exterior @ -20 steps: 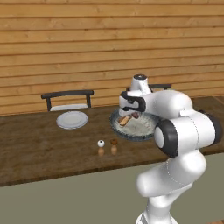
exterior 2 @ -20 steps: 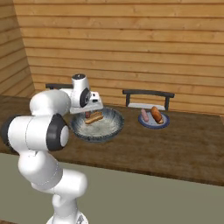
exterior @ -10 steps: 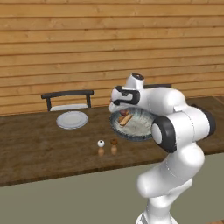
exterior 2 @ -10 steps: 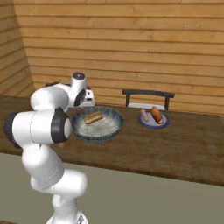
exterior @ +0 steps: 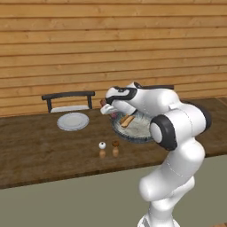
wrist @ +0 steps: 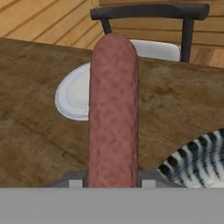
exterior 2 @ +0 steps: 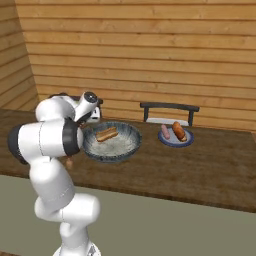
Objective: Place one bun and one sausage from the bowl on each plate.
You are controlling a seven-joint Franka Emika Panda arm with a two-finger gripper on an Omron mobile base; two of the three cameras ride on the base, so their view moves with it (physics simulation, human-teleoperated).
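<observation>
A sausage (wrist: 113,109), gripped lengthwise in the closed pincer (exterior: 106,106) above the bowl's (exterior: 139,132) left rim, is pointing toward the empty white plate (exterior: 72,120) lying to the left on the table (exterior: 40,150), one bun (exterior: 127,120) waiting in the bowl.

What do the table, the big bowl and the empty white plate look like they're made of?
Table: dark wood, matte, judging by its visible grain. Bowl: probably glazed ceramic, speckled grey inside with a dark rim. Empty plate: likely white ceramic, smooth, with a faint patterned edge.
</observation>
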